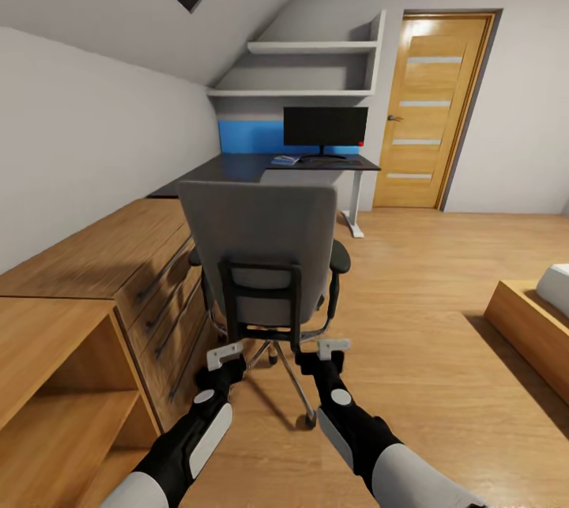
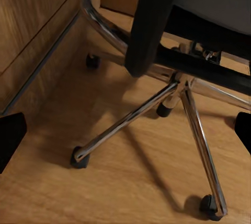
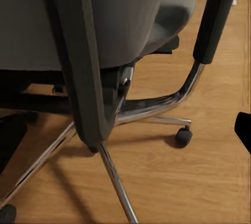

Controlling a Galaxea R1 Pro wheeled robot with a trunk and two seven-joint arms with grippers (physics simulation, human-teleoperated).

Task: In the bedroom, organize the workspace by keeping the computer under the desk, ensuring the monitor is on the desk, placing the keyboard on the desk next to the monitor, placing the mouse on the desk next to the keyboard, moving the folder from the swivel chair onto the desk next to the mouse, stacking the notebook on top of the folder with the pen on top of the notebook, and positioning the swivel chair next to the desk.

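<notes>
You have one swivel chair [image 1: 261, 255] directly ahead of both grippers, its back toward you. The left gripper [image 1: 224, 352] and right gripper [image 1: 333, 347] sit low behind it, near the chrome star base [image 2: 180, 85]; their fingers are spread, holding nothing. Beyond the chair stands one desk [image 1: 261, 168] carrying one monitor [image 1: 325, 127]. Four castors [image 2: 79, 158] appear between the left fingers.

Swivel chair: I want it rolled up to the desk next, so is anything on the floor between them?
Nothing visible blocks it. Bare wood floor runs from the swivel chair to the desk; the low wooden cabinet flanks the path on the left.
</notes>
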